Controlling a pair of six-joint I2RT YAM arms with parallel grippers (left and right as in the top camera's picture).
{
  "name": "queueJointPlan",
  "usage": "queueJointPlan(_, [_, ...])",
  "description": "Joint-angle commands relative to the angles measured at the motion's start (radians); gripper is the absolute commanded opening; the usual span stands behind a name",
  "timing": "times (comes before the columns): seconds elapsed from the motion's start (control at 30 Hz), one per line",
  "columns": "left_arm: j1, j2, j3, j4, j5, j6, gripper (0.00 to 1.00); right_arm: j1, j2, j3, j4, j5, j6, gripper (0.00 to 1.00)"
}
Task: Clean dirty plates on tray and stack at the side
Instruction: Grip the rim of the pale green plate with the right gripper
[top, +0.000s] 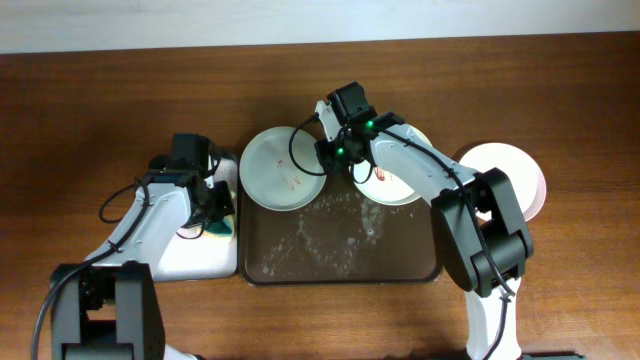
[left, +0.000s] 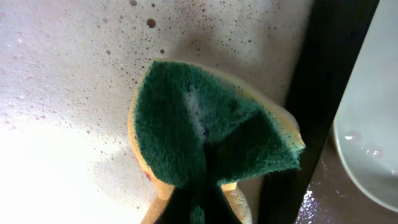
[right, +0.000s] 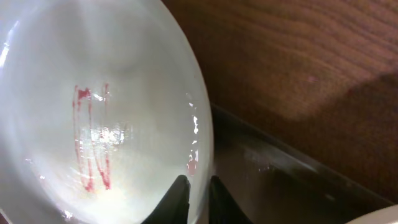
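The dark brown tray (top: 340, 262) lies at the table's centre, wet and foamy. A pale plate (top: 280, 168) with red sauce streaks rests over its upper left corner. My right gripper (top: 330, 152) is shut on this plate's right rim; the right wrist view shows the plate (right: 93, 124) with the jaws (right: 198, 190) pinching its edge. A second smeared plate (top: 400, 188) sits at the tray's upper right, partly under the right arm. A third plate (top: 510, 170) lies on the table to the right. My left gripper (left: 199, 211) is shut on a green sponge (left: 205, 137).
The sponge rests in a small white-lined tray (top: 195, 250) left of the brown tray, and its floor (left: 62, 124) is foamy. The brown tray's rim (left: 317, 93) and the pale plate (left: 373, 124) lie just right of the sponge. Bare wooden table (top: 100, 100) surrounds everything.
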Motion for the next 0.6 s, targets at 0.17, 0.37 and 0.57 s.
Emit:
queueJointPlan(0.17, [0.0,-0.021,0.008,0.002,0.008,0.015,0.0,0.009,0.01,0.008,-0.259,-0.002,0.068,0.04])
queueJointPlan(0.37, [0.0,-0.021,0.008,0.002,0.008,0.015,0.0,0.01,0.006,0.009,-0.4,-0.051,0.095,0.05])
queueJointPlan(0.57, [0.0,-0.021,0.008,0.002,0.039,0.016,0.0,0.011,0.006,0.008,-0.353,-0.047,0.094,0.25])
